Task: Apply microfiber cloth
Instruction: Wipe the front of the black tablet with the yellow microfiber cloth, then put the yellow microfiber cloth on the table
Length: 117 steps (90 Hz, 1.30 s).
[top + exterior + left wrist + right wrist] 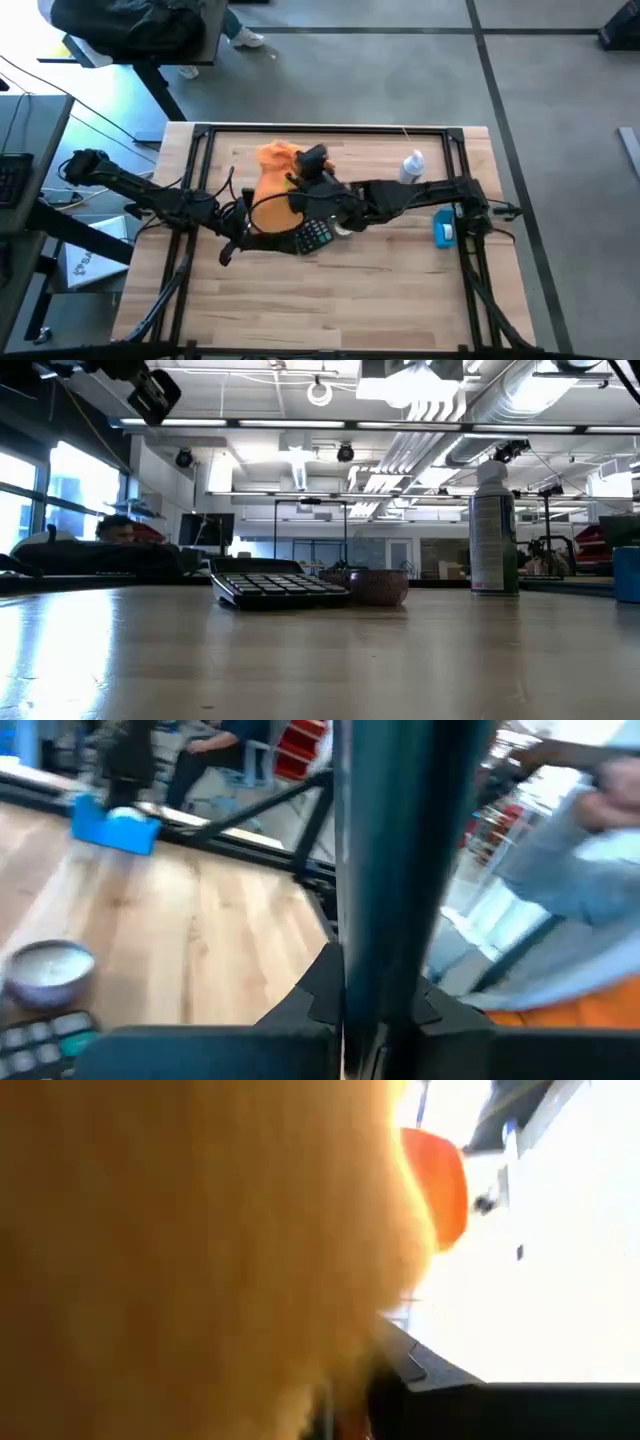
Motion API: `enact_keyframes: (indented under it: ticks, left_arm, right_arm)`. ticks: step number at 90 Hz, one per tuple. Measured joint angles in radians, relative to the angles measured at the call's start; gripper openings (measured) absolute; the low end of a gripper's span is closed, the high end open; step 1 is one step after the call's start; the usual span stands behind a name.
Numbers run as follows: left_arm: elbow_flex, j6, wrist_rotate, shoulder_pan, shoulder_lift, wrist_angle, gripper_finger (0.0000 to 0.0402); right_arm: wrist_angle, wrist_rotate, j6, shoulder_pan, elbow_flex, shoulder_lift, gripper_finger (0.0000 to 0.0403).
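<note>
The orange microfiber cloth [272, 185] hangs bunched above the middle of the table and fills the right wrist view [190, 1250]; it is absent from the low view. My right gripper [310, 165] reaches in from the right and is at the cloth's far part. My left gripper [243, 218] comes from the left and sits at the cloth's near lower end; an orange patch [590, 1005] shows beside it in the left wrist view. The black calculator [316, 236] lies flat on the table beneath both grippers. My right gripper is shut on the cloth's upper far part [296, 166], coming level from the table's right. The cloth itself covers the fingers in the wrist view, so the kind of hold does not show. The cloth hangs slack below, clear of the table.
A small round dish [378, 586] stands beside the calculator [275, 586]. A spray can [412, 167] stands upright at the back right, and a blue object [444, 229] lies near the right arm's base. The table's near half is bare wood. People sit beyond the far edge.
</note>
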Motion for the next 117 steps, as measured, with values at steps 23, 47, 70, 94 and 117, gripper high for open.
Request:
enact_keyframes:
  ticks: [23, 47, 70, 94, 117]
  left_arm:
    - [-0.001, 0.029, -0.082, -0.026, -0.114, -0.098, 0.0005]
    - [0.059, 0.073, -0.251, -0.03, -0.209, -0.294, 0.0005]
    - [0.184, 0.117, -0.299, -0.046, -0.208, -0.516, 0.0005]
    - [0.191, 0.047, -0.311, -0.074, -0.209, -0.513, 0.0005]
    - [0.191, -0.005, -0.323, -0.136, -0.229, -0.528, 0.0005]
  right_arm:
    - [-0.519, -0.185, 0.725, 0.011, 0.001, -0.112, 0.0]
    - [-0.765, -0.211, 1.127, 0.088, -0.14, -0.107, 0.0]
    - [-0.691, -0.223, 1.269, 0.175, -0.387, -0.103, 0.0]
    - [-0.446, -0.266, 1.272, 0.265, -0.399, -0.104, 0.0]
    - [-0.518, -0.322, 1.368, 0.318, -0.398, -0.105, 0.0]
